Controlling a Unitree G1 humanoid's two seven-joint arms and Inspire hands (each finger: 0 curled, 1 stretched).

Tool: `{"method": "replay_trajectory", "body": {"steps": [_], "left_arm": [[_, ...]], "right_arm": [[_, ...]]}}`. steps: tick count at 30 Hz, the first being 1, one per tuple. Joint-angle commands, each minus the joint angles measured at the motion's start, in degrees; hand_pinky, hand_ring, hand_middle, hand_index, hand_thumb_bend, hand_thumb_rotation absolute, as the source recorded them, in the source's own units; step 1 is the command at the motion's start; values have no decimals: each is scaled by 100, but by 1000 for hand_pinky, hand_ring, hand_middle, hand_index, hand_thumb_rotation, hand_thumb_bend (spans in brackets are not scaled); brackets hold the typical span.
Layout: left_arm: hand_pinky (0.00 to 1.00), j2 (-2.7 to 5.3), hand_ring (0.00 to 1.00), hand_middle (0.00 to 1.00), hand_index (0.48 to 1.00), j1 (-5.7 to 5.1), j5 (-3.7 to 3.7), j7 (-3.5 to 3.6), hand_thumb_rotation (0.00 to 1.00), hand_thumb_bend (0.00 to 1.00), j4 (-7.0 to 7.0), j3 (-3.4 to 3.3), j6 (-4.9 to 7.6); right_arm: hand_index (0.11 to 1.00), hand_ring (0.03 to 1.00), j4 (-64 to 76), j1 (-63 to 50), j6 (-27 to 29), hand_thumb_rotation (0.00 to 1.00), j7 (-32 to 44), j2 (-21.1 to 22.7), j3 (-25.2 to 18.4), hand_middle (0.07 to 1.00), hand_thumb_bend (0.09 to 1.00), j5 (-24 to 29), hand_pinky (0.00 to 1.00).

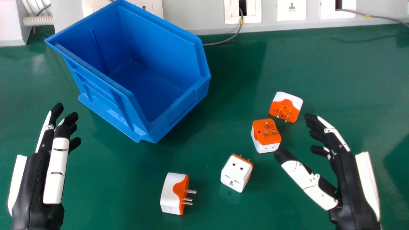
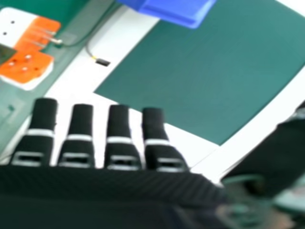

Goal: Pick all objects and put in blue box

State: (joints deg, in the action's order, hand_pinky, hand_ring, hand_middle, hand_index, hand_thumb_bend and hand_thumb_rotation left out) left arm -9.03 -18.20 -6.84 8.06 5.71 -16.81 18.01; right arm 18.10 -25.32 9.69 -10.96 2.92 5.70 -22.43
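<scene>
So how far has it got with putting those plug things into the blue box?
It looks barely started: I see no item inside the blue box. The left hand and right hand are open and hold nothing. Four white-and-orange adapters remain to be boxed, all on the green table: the leftmost adapter, its neighbour, the adapter with upward prongs and the farthest adapter.

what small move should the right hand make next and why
Probably ease the right hand toward the view's left, bringing the adapter by its thumb tip between thumb and fingers. The hand is open, its gap faces that adapter, and the adapter lies outside the blue box.
</scene>
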Motion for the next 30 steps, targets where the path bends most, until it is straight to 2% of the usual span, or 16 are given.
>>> {"method": "replay_trajectory", "body": {"steps": [1,15,18,22,30], "left_arm": [[886,-66,932,916,958,16,-22,-7,990,493,167,-38,23],[886,-109,932,915,957,55,-49,10,991,492,119,-52,35],[887,-111,932,915,957,33,-50,11,993,490,172,-48,4],[887,-118,932,915,958,50,-69,17,994,489,155,-58,-21],[887,-116,932,915,958,14,-80,20,998,475,239,-64,-84]], "right_arm": [[802,833,80,-71,178,618,-86,-13,53,832,604,-56,763],[790,817,115,-313,497,599,34,199,397,826,633,-219,740],[784,809,161,-367,518,593,53,228,495,822,641,-288,730],[783,807,213,-424,535,589,95,249,573,821,638,-356,727],[784,800,240,-557,562,548,12,200,792,818,621,-584,719]]}}
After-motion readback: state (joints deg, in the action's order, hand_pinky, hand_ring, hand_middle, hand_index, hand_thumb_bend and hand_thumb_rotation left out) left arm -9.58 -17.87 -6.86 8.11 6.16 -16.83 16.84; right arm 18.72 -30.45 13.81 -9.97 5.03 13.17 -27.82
